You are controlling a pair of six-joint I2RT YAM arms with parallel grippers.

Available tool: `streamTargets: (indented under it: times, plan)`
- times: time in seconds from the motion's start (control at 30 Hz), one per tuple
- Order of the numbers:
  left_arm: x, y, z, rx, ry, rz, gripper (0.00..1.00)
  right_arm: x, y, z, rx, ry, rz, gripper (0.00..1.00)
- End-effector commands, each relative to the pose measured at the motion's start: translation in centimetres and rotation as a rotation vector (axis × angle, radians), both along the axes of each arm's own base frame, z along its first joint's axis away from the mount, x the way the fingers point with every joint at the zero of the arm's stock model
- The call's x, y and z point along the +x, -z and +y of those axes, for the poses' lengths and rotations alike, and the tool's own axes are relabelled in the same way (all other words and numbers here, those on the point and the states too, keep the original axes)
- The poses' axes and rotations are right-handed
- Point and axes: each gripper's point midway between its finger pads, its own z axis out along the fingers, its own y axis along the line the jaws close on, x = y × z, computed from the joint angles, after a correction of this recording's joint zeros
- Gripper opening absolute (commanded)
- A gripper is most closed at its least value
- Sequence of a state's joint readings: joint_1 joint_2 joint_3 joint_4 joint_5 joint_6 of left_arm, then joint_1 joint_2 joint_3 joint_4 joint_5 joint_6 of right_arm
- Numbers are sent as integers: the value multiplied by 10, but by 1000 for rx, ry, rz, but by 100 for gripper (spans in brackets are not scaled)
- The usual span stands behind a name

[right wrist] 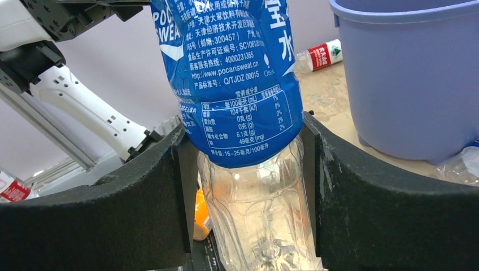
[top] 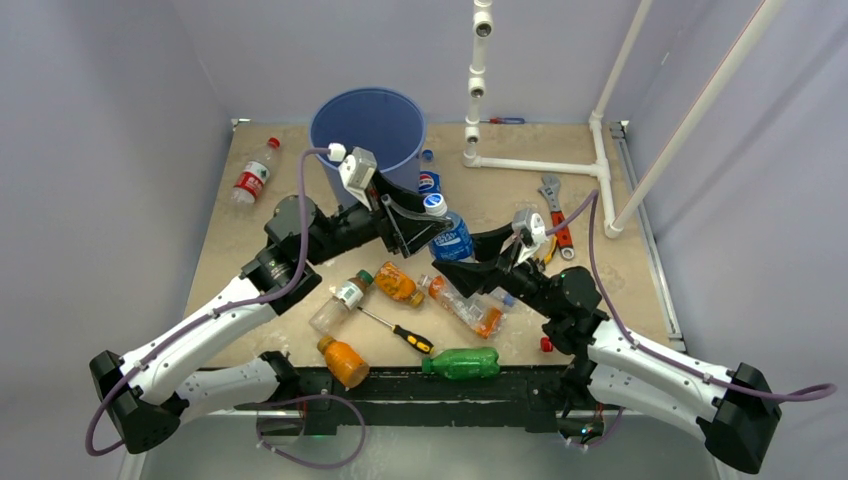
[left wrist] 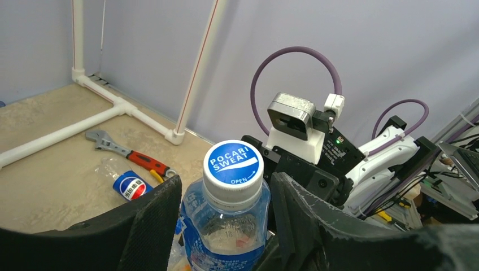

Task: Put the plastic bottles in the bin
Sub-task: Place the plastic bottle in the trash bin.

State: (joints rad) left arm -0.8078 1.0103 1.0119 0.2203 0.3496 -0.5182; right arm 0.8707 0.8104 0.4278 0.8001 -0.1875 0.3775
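Note:
A clear Pocari Sweat bottle (top: pixel 452 240) with a blue label and white-blue cap stands upright in the air between both grippers. My left gripper (top: pixel 428 222) is part open around its neck and shoulder, just below the cap (left wrist: pixel 233 165). My right gripper (top: pixel 462 255) is shut on its lower body, with both pads against the label (right wrist: pixel 237 84). The round blue bin (top: pixel 370 125) stands just behind the left gripper and shows at the right of the right wrist view (right wrist: pixel 412 73). Several other bottles lie on the table.
A red-labelled bottle (top: pixel 255 178) lies far left and a Pepsi bottle (top: pixel 428 182) by the bin. Nearer lie a green-capped clear bottle (top: pixel 340 300), two orange bottles (top: pixel 398 283) (top: pixel 343 360), a crushed one (top: pixel 465 305), a green one (top: pixel 462 363), a screwdriver (top: pixel 398 330), a wrench (top: pixel 553 215) and a white pipe frame (top: pixel 535 165).

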Motion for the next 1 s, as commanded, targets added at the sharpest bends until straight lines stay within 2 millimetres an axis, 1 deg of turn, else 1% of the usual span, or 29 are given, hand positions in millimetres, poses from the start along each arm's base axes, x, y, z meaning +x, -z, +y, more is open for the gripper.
streamTargets:
  times: [0.0,0.17,0.23,0.27,0.37,0.4,0.47,0.57,0.6,0.63,0.67,0.7,0.73,0.77,0.87,0.93,0.97]
  plan:
    - [1,-28,7,-67,-45,-59,60,0,-11,-5,35,26,-26,34]
    - [3,-30,8,-80,-55,-57,64,1,-8,-4,29,27,-22,34]
    - [2,-32,7,-87,-50,-59,63,0,-8,-4,27,26,-22,34]
    - [2,-34,7,-90,-46,-62,61,1,-8,-4,26,27,-21,34]
    - [1,-34,5,-89,-33,-65,51,0,-7,-4,23,24,-22,34]
    - [-1,-34,4,-89,-26,-67,45,0,-8,-3,23,21,-24,34]
    - [-4,-35,2,-87,-6,-80,26,-1,-7,-2,17,14,-23,35]
    - [-6,-33,-2,-76,10,-81,8,-2,-7,-1,11,7,-21,37]
    - [-5,-33,-2,-72,9,-81,3,-2,-8,-1,11,6,-19,41]
    - [-6,-32,-2,-69,8,-79,0,-2,-9,0,8,8,-11,51]
    - [-4,-31,-1,-64,-2,-80,0,0,-10,0,4,13,-2,65]
    - [-3,-31,1,-60,-16,-86,0,2,-9,-1,-11,22,20,81]
    - [-2,-32,5,-56,-38,-92,0,5,-11,-3,-13,40,40,94]
    - [1,-34,10,-51,-68,-103,0,6,-14,-6,-10,58,53,98]
    - [10,-46,32,-34,-199,-138,0,4,-25,-22,-15,102,58,99]
    - [16,-59,51,-34,-299,-169,0,1,-29,-33,-31,131,60,99]
    - [19,-65,62,-39,-352,-184,0,-1,-28,-39,-45,143,65,99]
